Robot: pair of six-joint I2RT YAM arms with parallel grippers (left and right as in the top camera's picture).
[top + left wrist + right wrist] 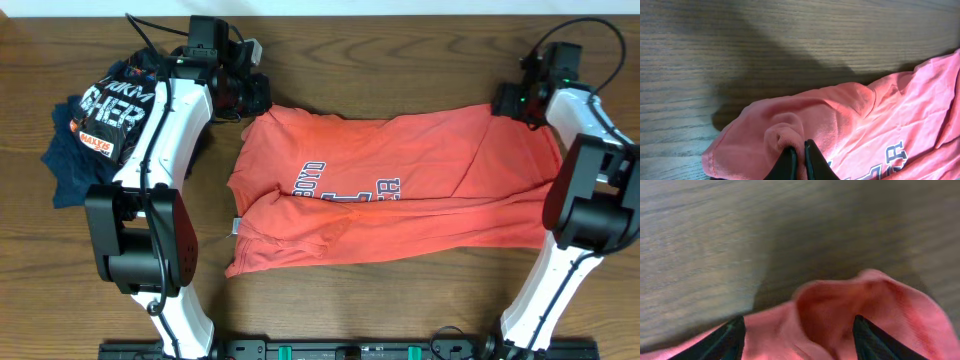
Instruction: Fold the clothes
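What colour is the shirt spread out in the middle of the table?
Coral red T-shirt, with dark-and-white lettering; the overhead view shows it best.

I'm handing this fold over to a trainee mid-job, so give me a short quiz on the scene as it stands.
1. True or false: the left end effector is shut on the T-shirt.
2. The black garment lies: A by the left arm; B by the right arm; C on top of the T-shirt.
3. Fill in: the right end effector has its jaws ____, with red fabric between them.
Key: 1 true; 2 A; 3 open.
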